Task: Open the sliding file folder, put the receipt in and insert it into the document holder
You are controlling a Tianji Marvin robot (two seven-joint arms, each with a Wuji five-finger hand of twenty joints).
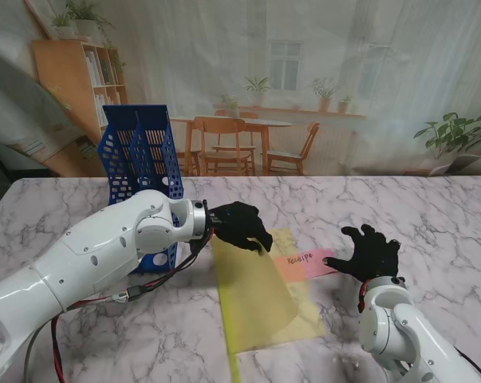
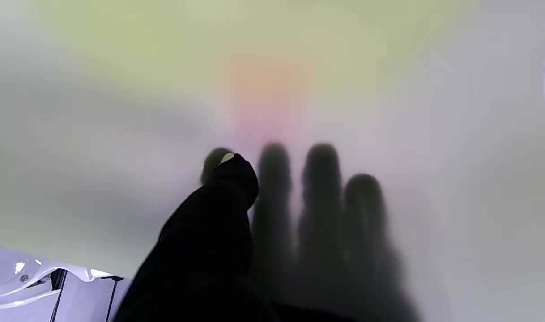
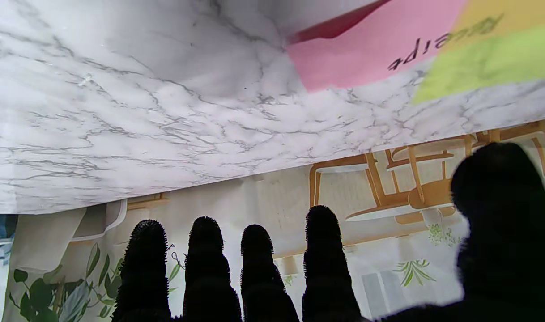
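The arms rise nearest me over the marble counter. The yellow folder lies between them, its top sheet lifted by the left hand, thumb on one side, fingers behind the translucent sheet. The blue holder stands upright, left and farther from me. The right hand hovers with fingers spread, holding nothing, just beside the pink receipt, half tucked under the folder.

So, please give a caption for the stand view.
Left hand lifts the yellow folder's cover; the pink receipt lies partly under the folder, by the open right hand.
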